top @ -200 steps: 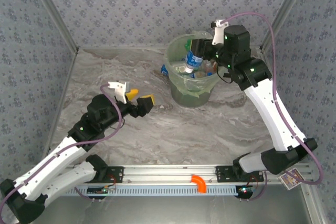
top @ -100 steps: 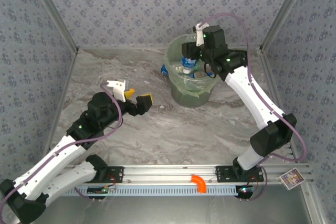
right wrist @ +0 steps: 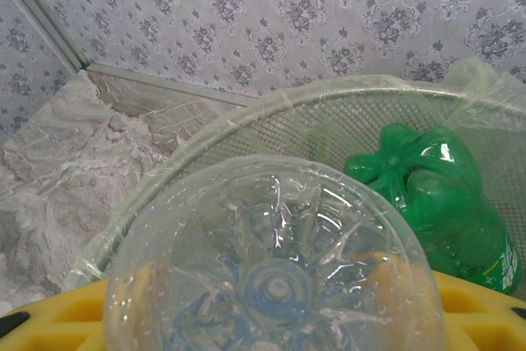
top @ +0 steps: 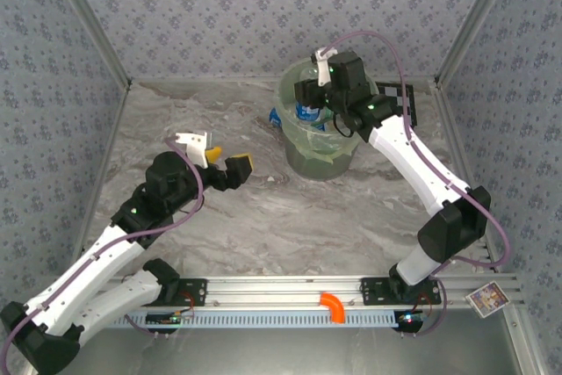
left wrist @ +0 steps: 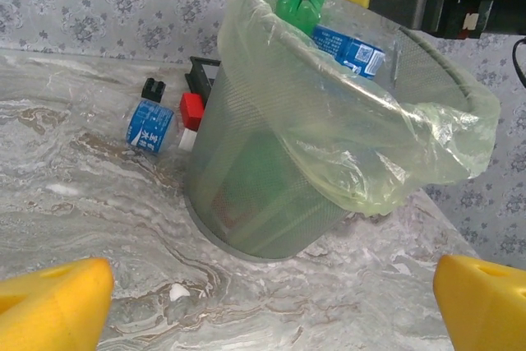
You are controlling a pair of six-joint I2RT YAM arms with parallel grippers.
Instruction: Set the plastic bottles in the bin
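One clear star-bottomed bottle (right wrist: 271,285) over round mesh bin (right wrist: 329,125).

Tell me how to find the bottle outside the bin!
Find the big pale green bin at the back of the table. At its left foot lies a small bottle with a blue label. Unlike the green bottle inside, it's on the tabletop.

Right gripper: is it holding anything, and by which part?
The right gripper holds a clear plastic bottle with a blue label, jaws on the sides of its body, base facing the wrist camera.
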